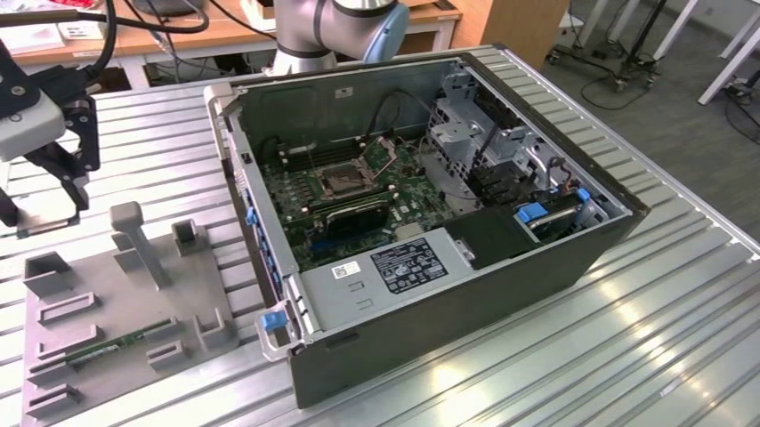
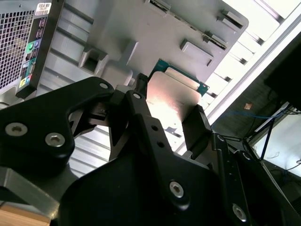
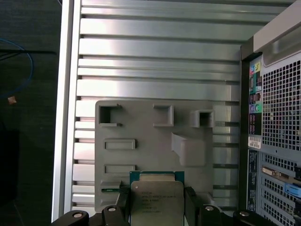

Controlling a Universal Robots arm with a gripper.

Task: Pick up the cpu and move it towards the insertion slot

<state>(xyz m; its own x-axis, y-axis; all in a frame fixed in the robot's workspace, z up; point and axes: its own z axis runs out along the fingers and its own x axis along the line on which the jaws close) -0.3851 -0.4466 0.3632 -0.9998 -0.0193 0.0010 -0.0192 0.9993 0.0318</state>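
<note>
While the gripper carries the chip, the stock reads as follows, placed by the clock in the exterior view.

1. Table: slatted metal that bears everything listed.
2. Computer case: dark tower on its side with the panel off, at picture centre. A green board lies inside.
3. Tray: grey plastic with moulded pockets and posts, at eight o'clock from the case. A memory stick lies in one pocket.
4. Gripper, black and two-fingered, at ten o'clock in the picture, raised over the tray's far end. In both wrist views its fingers are clenched on two opposite edges of the cpu.
   Handling note: the side grip leaves the flat faces untouched, so the clamp should hold as it is. The chip should travel level and without twisting. The case wall stands between the gripper and its target, so height is wanted before any sideways travel.
5. Insertion slot: square socket with a dark centre in a silvery frame, on the board inside the case. It lies at roughly three o'clock from the gripper and well apart from it.
6. Cpu, also seen in the second wrist view: a thin flat square with a pale silvery metal face that catches the light. It has faint print and a narrow green board edge past the lid. It is held in the air, clear of the tray, between the fingers.
</note>
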